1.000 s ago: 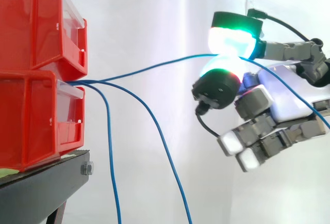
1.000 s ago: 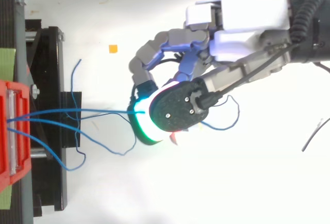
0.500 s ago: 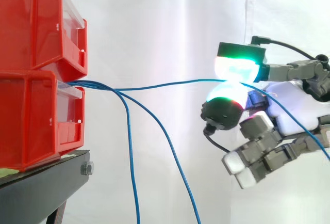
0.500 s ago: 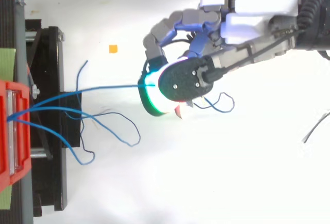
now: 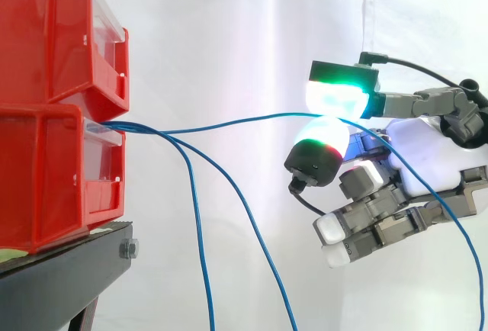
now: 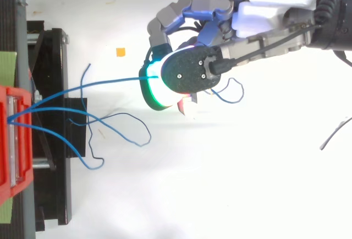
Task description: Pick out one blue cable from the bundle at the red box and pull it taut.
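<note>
Landmark: lower red plastic bin [image 5: 53,178], boxy and glossy, with a clear front panel. An upper red plastic bin [image 5: 53,33] of the same shape is stacked on it. Both sit on a matt black metal stand [image 5: 72,274], which has a hex bolt [image 5: 128,250] at its corner just below the lower bin. A white curtain [image 5: 229,26] hangs in soft folds behind the bin.

A bundle of thin blue cables [image 5: 126,125] comes out at the top of the lower bin's front. One pinched blue cable [image 5: 229,123] runs out from the bin almost level, rising a little, with a slight bow in it, so it is not dead straight.

At its end away from the bin is the robot hand [image 5: 431,163], with a smooth white shell and grey jointed fingers. Two rounded fingertip pads [image 5: 339,96] are closed on this cable, one above and one below. The upper pad glows green-white under a black cap; the lower one is white with a red rim. The other fingers curl loosely beneath, tips pointing toward the bin, holding nothing. Past the pinch, on the side away from the bin, the cable drops in a long arc.

Two slack blue cables [image 5: 200,255] fall away from the bin's front in smooth curves, past the stand.

From above, the pinched cable [image 6: 110,80] angles out from the bin [image 6: 6,140] to the hand [image 6: 275,5]. The slack ones [image 6: 124,126] lie in wavy loops near the bin. A small orange square [image 6: 120,51] lies between bin and hand, off to one side of the cable.
</note>
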You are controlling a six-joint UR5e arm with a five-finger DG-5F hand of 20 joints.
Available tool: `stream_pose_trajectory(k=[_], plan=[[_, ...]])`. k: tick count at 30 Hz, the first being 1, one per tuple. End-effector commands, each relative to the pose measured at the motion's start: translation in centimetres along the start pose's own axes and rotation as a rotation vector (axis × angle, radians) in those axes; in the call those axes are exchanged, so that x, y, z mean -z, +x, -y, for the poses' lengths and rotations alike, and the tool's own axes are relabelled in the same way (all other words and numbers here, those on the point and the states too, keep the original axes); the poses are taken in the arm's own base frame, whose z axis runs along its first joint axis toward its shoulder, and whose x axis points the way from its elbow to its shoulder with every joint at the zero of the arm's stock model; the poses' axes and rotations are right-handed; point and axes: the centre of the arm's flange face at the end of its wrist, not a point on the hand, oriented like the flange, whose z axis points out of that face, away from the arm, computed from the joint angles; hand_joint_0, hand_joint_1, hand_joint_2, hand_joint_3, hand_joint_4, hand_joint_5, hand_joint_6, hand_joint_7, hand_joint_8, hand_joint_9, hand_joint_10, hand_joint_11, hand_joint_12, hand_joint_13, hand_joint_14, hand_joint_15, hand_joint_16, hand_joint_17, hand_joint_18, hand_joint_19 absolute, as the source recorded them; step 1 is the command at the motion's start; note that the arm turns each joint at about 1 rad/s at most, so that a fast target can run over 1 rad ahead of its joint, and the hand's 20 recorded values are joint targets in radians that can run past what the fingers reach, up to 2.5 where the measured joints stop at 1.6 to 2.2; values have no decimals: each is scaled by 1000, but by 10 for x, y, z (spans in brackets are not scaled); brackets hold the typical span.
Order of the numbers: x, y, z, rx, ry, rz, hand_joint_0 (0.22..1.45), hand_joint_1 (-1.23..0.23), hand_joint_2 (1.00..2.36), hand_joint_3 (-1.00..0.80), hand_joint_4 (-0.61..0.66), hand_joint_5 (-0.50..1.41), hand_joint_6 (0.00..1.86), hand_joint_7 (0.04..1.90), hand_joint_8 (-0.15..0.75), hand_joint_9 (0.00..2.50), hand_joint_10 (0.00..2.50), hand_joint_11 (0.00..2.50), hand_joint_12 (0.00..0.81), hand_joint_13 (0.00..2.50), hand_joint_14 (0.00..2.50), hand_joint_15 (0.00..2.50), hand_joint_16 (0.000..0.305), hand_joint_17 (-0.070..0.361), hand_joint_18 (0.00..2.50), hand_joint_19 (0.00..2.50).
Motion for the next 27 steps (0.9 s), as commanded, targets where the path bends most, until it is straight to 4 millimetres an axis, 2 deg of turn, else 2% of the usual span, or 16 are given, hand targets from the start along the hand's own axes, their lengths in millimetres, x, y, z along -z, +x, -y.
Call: stream_pose_trajectory(k=[1, 21, 26, 27], plan=[[0, 0, 0, 2, -2, 4, 651, -695, 1029, -155, -171, -204, 917, 1295, 225, 1114, 22, 740, 226, 731, 17, 438, 21, 48, 270, 523], [-9, 2, -9, 13, -88, -5, 653, -683, 1028, -75, -207, -193, 925, 1346, 250, 1159, 23, 740, 237, 835, 19, 454, 18, 40, 350, 557], [-8, 2, -8, 13, -85, -5, 654, -682, 1028, -84, -211, -193, 925, 1351, 235, 1147, 25, 743, 239, 828, 18, 457, 21, 47, 391, 576], [-8, 2, -8, 13, -85, -5, 662, -687, 1028, -84, -210, -193, 925, 1349, 243, 1143, 22, 742, 240, 826, 18, 450, 28, 64, 462, 579]])
